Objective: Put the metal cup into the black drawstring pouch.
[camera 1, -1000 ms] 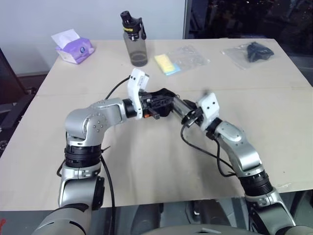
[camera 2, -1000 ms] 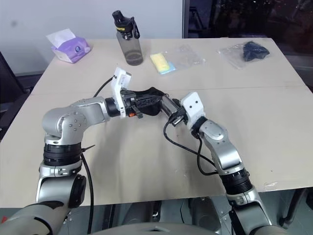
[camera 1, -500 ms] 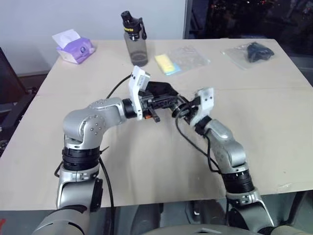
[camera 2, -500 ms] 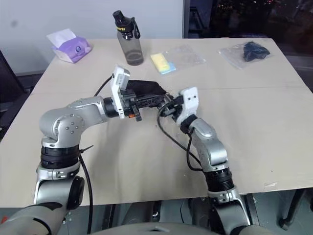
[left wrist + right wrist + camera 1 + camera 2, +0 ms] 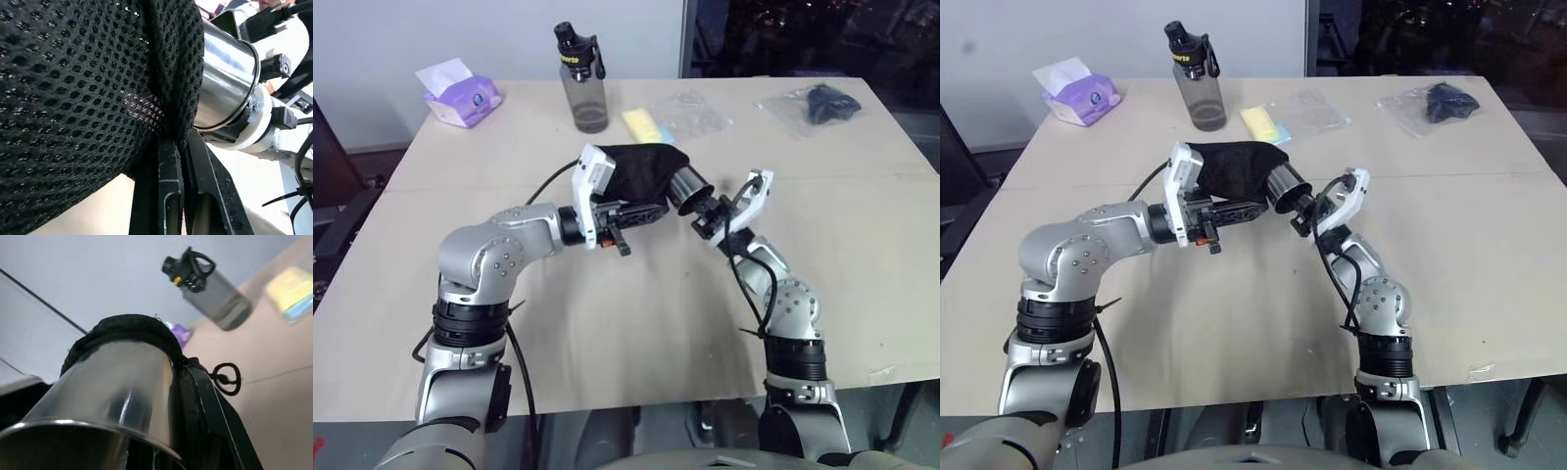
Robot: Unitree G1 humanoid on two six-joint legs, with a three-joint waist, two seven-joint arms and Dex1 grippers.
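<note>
— What's the furniture here?

— One big table (image 5: 607, 323) with a pale beige top, a seam running across it from nine to three o'clock.

— And behind it?

— A plain white wall (image 5: 460, 29) from about ten to twelve o'clock; from twelve to two o'clock a dark window (image 5: 803, 39), near black with faint glints.

— The floor?

— A grey strip (image 5: 357, 152) at nine o'clock, beside something dark at the frame's edge. Light is even and soft.

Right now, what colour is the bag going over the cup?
Black mesh pouch, best seen in the left wrist view.
</note>
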